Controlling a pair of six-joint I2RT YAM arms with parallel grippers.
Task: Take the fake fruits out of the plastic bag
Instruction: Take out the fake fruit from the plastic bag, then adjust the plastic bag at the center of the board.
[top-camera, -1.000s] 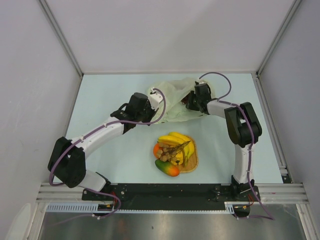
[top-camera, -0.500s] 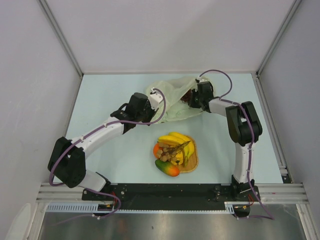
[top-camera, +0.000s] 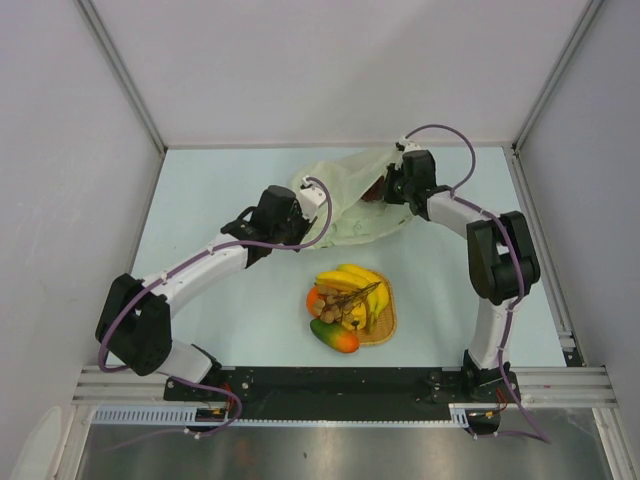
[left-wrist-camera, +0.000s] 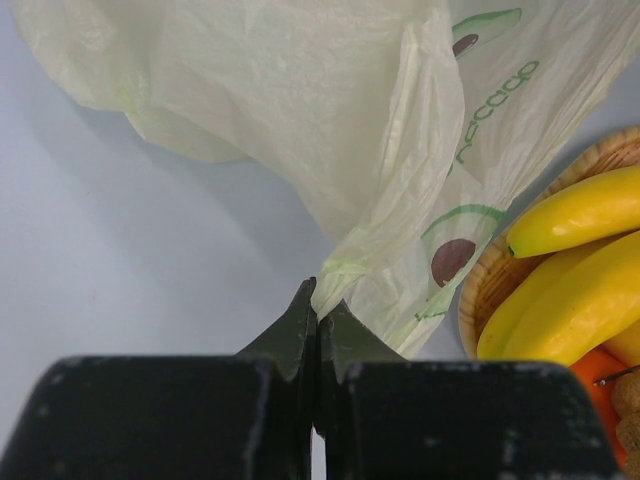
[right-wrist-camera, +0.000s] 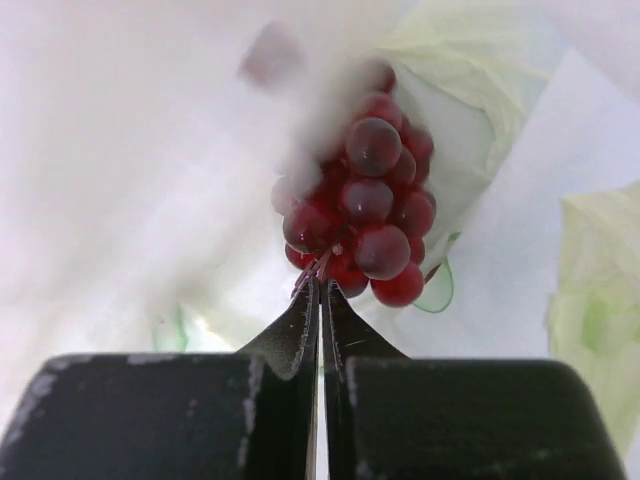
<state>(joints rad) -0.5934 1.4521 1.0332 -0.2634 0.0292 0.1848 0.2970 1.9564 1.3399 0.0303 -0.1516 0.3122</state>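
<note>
The pale yellow-green plastic bag (top-camera: 345, 195) lies crumpled at the back of the table. My left gripper (left-wrist-camera: 319, 310) is shut on a fold of the plastic bag (left-wrist-camera: 330, 130) at its left edge. My right gripper (right-wrist-camera: 320, 290) is shut on the stem of the dark red grapes (right-wrist-camera: 365, 210), which hang inside the bag's mouth; in the top view the grapes (top-camera: 377, 190) show dark beside the right gripper (top-camera: 392, 190). Other fake fruits lie on the woven mat (top-camera: 384, 322): bananas (top-camera: 350, 280), an orange (top-camera: 315, 298), a red-green mango (top-camera: 334, 337) and a brown nut cluster (top-camera: 352, 303).
White walls with metal rails enclose the pale blue table (top-camera: 200, 190) on three sides. The mat (left-wrist-camera: 490, 275) with bananas (left-wrist-camera: 575, 210) sits close to the bag's near edge. Both arm bases stand on the black rail (top-camera: 340, 385) at the front.
My right gripper has shut on the grapes' stem and drawn back up toward the bag's mouth. The left arm has held still.
</note>
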